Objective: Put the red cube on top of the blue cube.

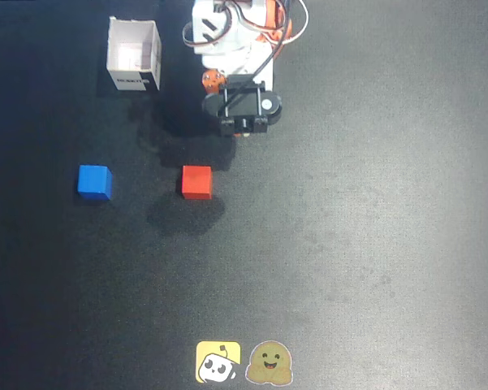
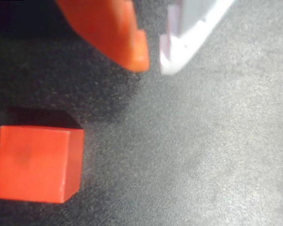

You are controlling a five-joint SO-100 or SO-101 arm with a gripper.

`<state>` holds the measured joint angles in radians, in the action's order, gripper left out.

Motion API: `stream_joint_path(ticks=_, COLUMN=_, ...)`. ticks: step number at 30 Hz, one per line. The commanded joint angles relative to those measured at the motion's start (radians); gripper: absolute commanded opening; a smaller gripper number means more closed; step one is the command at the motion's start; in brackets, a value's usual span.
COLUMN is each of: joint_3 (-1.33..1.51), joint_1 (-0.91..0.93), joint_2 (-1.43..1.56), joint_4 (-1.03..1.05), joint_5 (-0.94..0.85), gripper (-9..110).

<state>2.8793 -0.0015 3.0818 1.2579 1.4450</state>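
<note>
The red cube (image 1: 196, 181) rests on the dark mat, left of centre in the overhead view. About two cube widths to its left sits the blue cube (image 1: 94, 181), also flat on the mat. In the wrist view the red cube (image 2: 37, 162) fills the lower left, and the blue cube is out of frame. My gripper (image 2: 153, 63) hangs above the mat, up and to the right of the red cube, touching neither cube. Its orange finger (image 2: 117, 33) and white finger (image 2: 188, 33) nearly meet, with nothing between them. In the overhead view the wrist (image 1: 244, 106) covers the fingertips.
An open white box (image 1: 134, 54) stands at the back left, beside the arm's base (image 1: 235, 32). Two stickers (image 1: 218, 362) lie at the mat's front edge. Dark mat (image 1: 373, 227) stretches to the right.
</note>
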Motion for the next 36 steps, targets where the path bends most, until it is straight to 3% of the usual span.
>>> stream_joint_path(ticks=1, joint_3=-0.02, joint_1=-0.011, joint_2=0.011, joint_4=0.003, joint_5=0.009, gripper=2)
stream_joint_path(ticks=15, joint_3=-0.107, joint_1=-0.054, joint_2=-0.037, joint_4=-0.017, joint_5=0.029, gripper=16)
stream_joint_path(ticks=36, joint_3=-0.563, joint_1=0.051, joint_2=-0.856, joint_4=-0.124, joint_5=-0.005, gripper=27)
